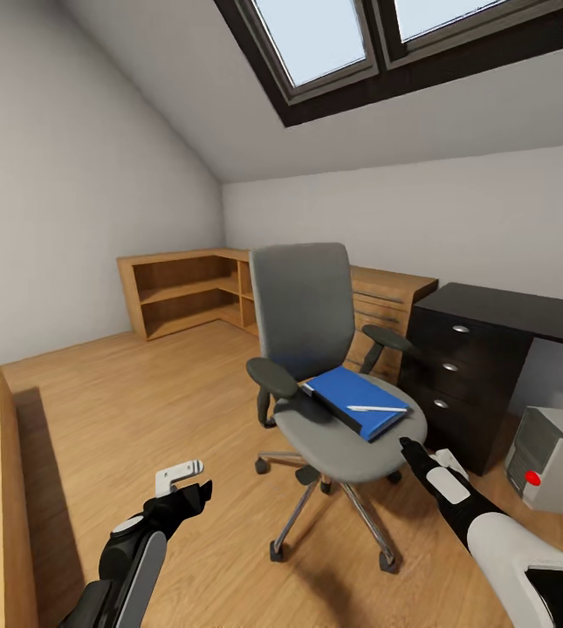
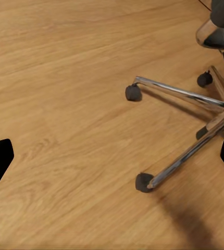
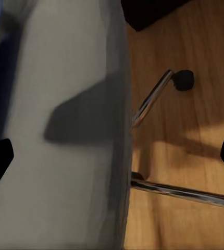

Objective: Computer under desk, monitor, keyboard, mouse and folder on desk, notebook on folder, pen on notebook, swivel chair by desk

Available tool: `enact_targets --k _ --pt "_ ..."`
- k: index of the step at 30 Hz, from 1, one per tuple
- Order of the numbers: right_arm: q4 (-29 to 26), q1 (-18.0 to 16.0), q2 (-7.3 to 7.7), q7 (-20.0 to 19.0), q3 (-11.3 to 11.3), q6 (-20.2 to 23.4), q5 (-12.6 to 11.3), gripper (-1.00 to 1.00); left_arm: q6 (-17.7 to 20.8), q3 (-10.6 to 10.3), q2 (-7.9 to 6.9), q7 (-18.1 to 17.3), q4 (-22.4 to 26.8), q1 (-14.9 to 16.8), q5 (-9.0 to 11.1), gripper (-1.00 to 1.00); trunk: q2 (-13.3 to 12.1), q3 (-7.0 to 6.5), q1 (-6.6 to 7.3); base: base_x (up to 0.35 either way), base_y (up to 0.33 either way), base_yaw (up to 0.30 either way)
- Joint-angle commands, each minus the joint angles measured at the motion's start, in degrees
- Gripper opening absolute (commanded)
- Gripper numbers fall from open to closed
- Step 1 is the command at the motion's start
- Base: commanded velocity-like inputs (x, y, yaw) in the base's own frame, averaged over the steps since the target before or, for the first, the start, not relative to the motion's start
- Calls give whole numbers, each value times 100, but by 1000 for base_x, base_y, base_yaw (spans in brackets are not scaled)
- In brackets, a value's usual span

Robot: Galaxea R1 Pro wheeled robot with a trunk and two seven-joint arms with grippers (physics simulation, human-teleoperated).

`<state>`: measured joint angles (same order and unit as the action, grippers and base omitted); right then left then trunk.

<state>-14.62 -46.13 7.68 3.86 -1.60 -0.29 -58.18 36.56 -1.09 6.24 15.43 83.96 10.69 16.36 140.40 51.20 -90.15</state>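
The bright blue rectangular folder (image 1: 357, 400) and thin white pen (image 1: 375, 408) are still lying on the grey padded swivel chair (image 1: 316, 366); both grippers, left gripper (image 1: 181, 488) and right gripper (image 1: 425, 458), are being held wide and empty.

Bright skylight (image 1: 351, 44) daylight, soft shadows on floor (image 1: 141, 410), right wrist view blurred

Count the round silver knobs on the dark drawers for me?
3, stacked down the front of the glossy black desk: top knob, middle knob, bottom knob. More may be hidden past the frame.
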Motion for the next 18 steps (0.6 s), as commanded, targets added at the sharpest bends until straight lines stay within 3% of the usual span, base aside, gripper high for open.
enact_targets --k 1,8,13,18 --pt "-3 -1 -2 17 -18 1 -28 100 18 -5 0 51 7 3 61 100 3 6 2 -21 -20 0" --pt "3 -1 4 18 -43 282 -48 100 18 -5 -1 48 7 3 61 100 3 6 2 -8 -8 0" --pt "3 -1 17 18 -76 1061 -64 100 18 1 -8 51 7 3 61 100 3 6 2 0 0 0" --pt "3 -1 22 18 -208 1403 -139 100 18 -2 -6 50 7 3 61 100 3 6 2 0 0 0"
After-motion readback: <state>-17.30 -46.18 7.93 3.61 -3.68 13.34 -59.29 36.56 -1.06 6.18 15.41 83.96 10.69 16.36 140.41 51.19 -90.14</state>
